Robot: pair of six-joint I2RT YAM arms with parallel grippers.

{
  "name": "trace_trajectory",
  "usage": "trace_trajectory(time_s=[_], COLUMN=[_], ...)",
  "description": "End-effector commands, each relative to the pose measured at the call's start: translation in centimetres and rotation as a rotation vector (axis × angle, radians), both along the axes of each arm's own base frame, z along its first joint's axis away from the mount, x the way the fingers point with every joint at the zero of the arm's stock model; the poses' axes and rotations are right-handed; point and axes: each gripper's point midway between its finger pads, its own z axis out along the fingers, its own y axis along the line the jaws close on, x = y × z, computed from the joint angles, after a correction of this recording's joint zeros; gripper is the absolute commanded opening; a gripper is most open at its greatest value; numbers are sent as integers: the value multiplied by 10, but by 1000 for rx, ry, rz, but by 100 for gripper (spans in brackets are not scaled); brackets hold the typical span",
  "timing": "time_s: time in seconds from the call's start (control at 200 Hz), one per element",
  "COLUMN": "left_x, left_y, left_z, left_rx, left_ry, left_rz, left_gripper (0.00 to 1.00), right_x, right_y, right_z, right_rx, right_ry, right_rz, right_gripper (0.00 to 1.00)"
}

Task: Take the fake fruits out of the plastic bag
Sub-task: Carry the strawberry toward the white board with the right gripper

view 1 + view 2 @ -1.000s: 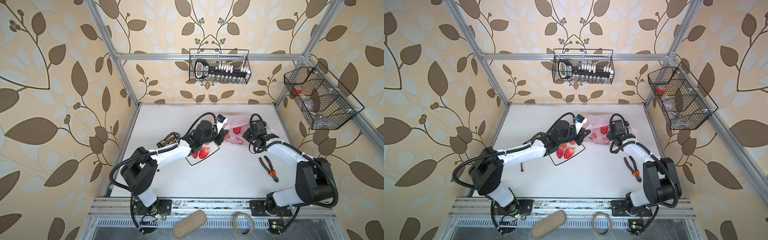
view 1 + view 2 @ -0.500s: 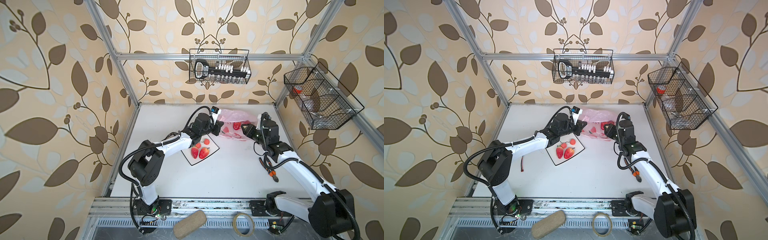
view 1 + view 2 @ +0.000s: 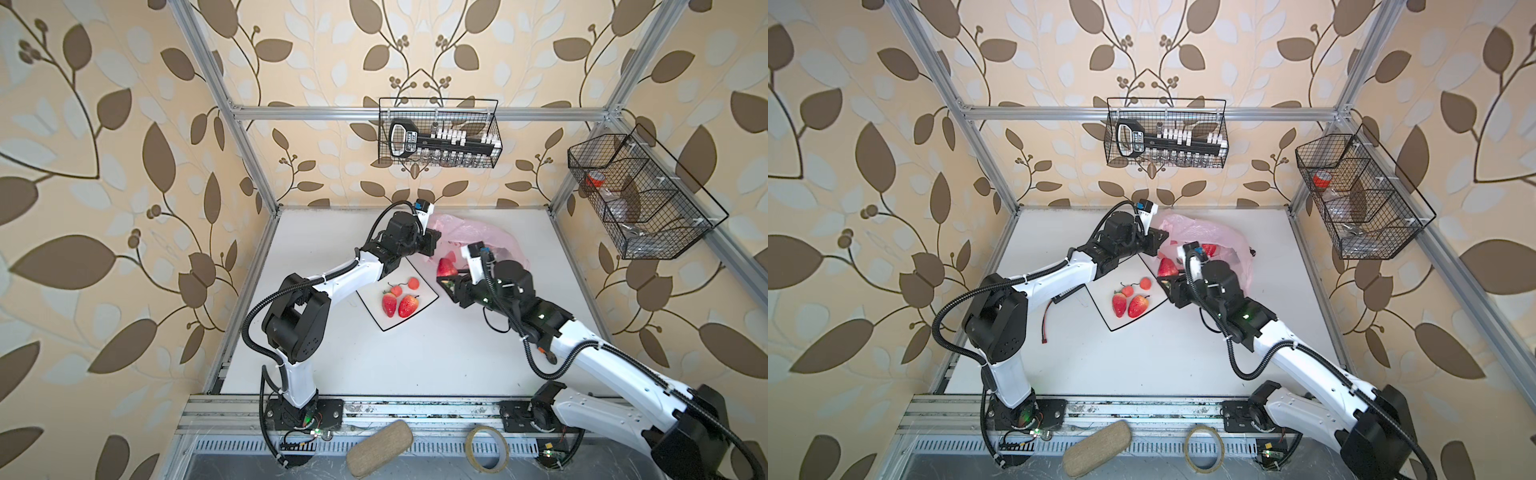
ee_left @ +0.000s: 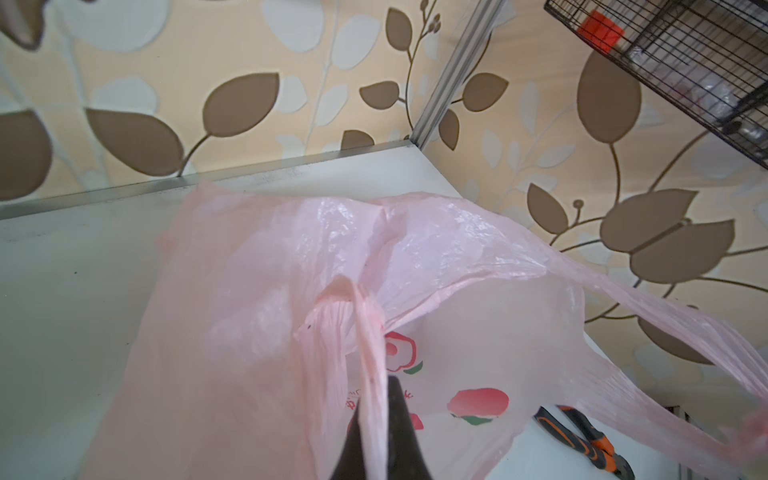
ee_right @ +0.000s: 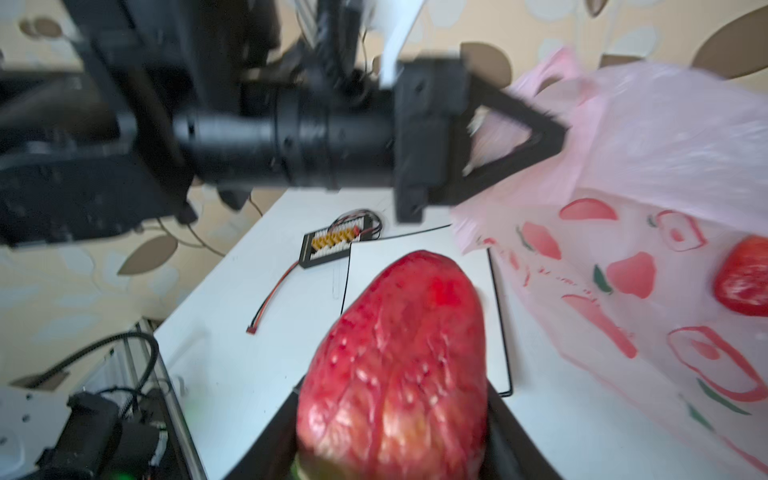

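Left claw (image 3: pixel 432 243): is pinching tight a bunched strip of crinkly, translucent pink plastic bag (image 3: pixel 490 237), far-centre on the white desk (image 3: pixel 415 365). Right claw (image 3: pixel 448 274): is gripping a glossy, dimpled red strawberry (image 5: pixel 395 365) between bag and square white plate (image 3: pixel 370 300).

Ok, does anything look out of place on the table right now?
Nothing spilled. Two strays: a connector board with a red wire lies beside the plate, and orange-handled pliers lie on the table too.
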Motion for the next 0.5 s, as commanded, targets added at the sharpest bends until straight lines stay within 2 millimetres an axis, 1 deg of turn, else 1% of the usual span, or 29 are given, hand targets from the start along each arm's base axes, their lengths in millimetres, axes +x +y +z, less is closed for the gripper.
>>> trace_trajectory(time_s=[0.0, 0.045, 0.13, 0.2, 0.3, 0.41, 0.495], left_x=[7, 8, 11, 13, 13, 11, 12], left_y=[4, 6, 11, 15, 18, 21, 24], left_z=[23, 23, 21, 20, 18, 16, 17], left_rx=[-35, -28, -16, -15, -2, 9, 6], left_ry=[-2, 1, 15, 26, 38, 33, 36], left_rz=[-12, -17, -10, -3, -4, -5, 5], left_gripper=[0, 0, 0, 0, 0, 0, 0], right_x=[6, 7, 20, 36, 56, 77, 93], right_y=[27, 41, 57, 58, 62, 67, 68], right_z=[-19, -28, -48, -61, -69, -87, -96], right_rx=[-104, -122, -163, -173, -182, -232, -258], right_ry=[-43, -48, -38, -12, -8, 5, 23], right_rz=[39, 58, 31, -46, -123, -179, -216], right_gripper=[33, 33, 33, 33, 33, 33, 34])
